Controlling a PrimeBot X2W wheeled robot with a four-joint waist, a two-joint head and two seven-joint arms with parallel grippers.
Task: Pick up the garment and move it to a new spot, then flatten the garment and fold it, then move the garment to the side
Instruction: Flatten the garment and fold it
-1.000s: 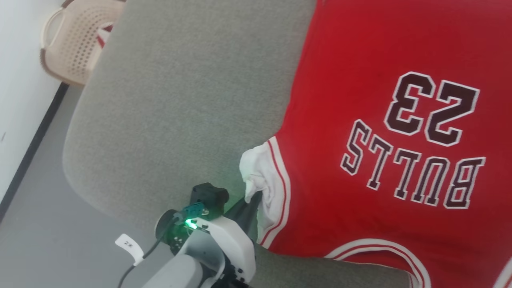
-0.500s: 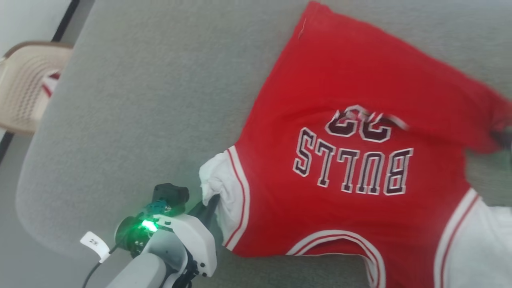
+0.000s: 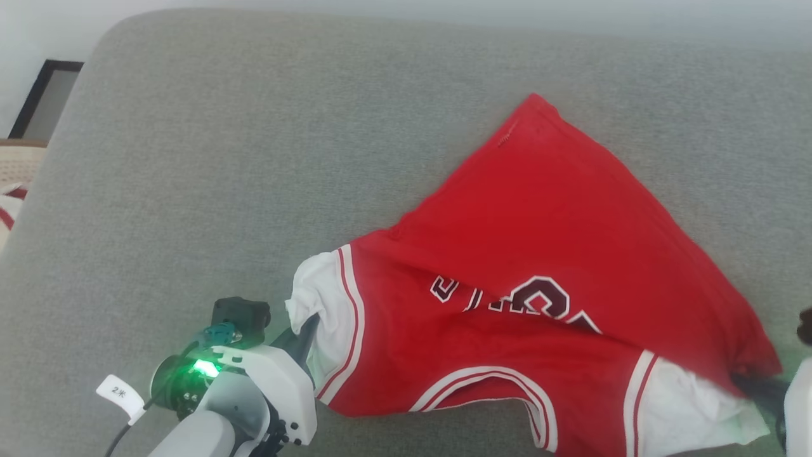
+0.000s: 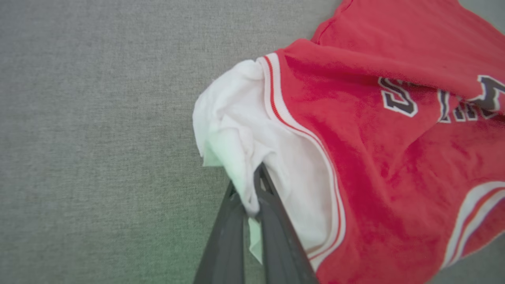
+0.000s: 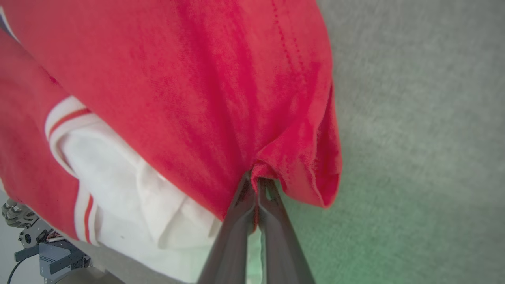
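The far half of the jersey [image 3: 558, 216] has come over its lettering [image 3: 526, 298], and it lies half folded on the grey cushion [image 3: 222, 158].
My left gripper [image 4: 252, 189] pinches the white sleeve [image 4: 236, 118], my right gripper [image 5: 254, 181] a red hem corner [image 5: 311, 173]; the cloth looks light and limp, so I judge corners hold best.

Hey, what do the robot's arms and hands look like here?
The left hand has two long, dark grey tapering fingers on a glossy white wrist housing with a glowing green light, a black camera block, a black cable and a small white tag. The right hand has matching dark fingers.
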